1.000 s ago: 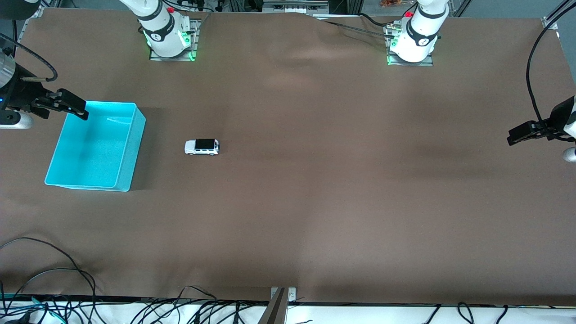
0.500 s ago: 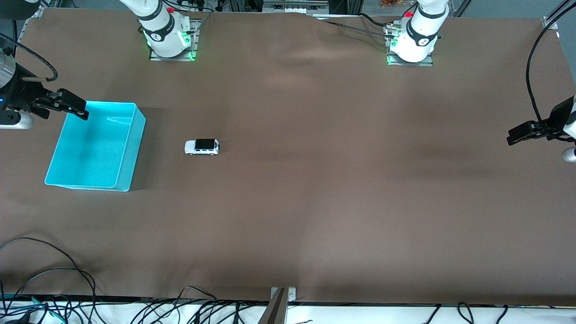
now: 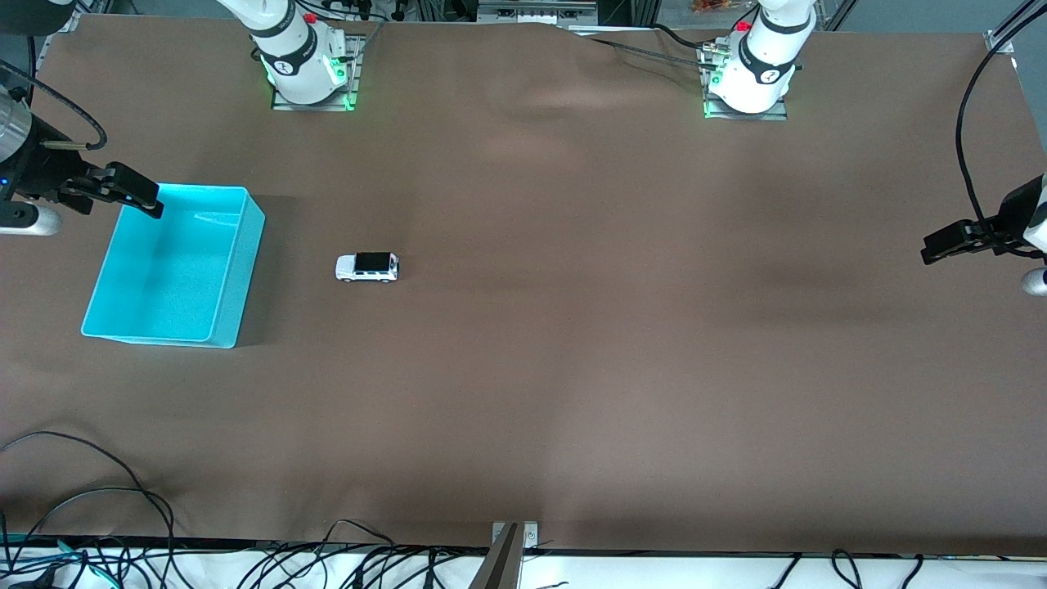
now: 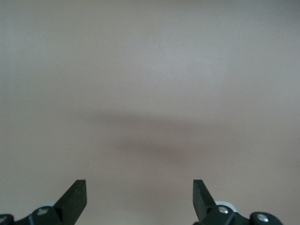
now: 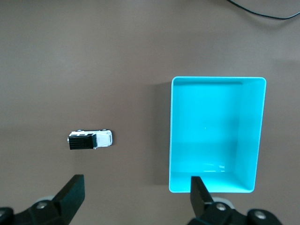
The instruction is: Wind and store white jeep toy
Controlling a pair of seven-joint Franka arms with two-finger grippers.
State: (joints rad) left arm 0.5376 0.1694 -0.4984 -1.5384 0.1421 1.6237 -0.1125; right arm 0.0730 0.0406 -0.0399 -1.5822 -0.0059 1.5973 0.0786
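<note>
a wide table point(image 3: 572, 368) covered in plain brown cloth fills the front view, with two white robot bases along its top edge and loose black cables along the bottom.

one white jeep toy point(image 3: 367, 267) stands on its wheels on the cloth, at about nine o'clock from the table's centre. one cyan bin point(image 3: 245, 270), empty, sits near it at the toy's nine o'clock, toward the right arm's end of the table; the two are apart, not touching. the right wrist view shows the same pair, the white jeep toy point(image 5: 90, 139) and the cyan bin point(image 5: 171, 136).

the right gripper point(image 3: 131, 196) hangs over the bin's edge at the bin's eleven o'clock, its two fingers spread wide and holding nothing. the left gripper point(image 3: 949, 244) waits at the table's three o'clock edge, well apart from everything, fingers also spread wide and empty over bare cloth point(image 4: 150, 93).

judging by this, the task has not begun: the toy is untouched and the bin holds nothing. the next move likely calls for the right gripper, being closer, to come over the toy and close on its narrow sides, so it can be drawn backward on its wheels to wind it.

count: one toy, one bin, two grippers, two arm bases.
</note>
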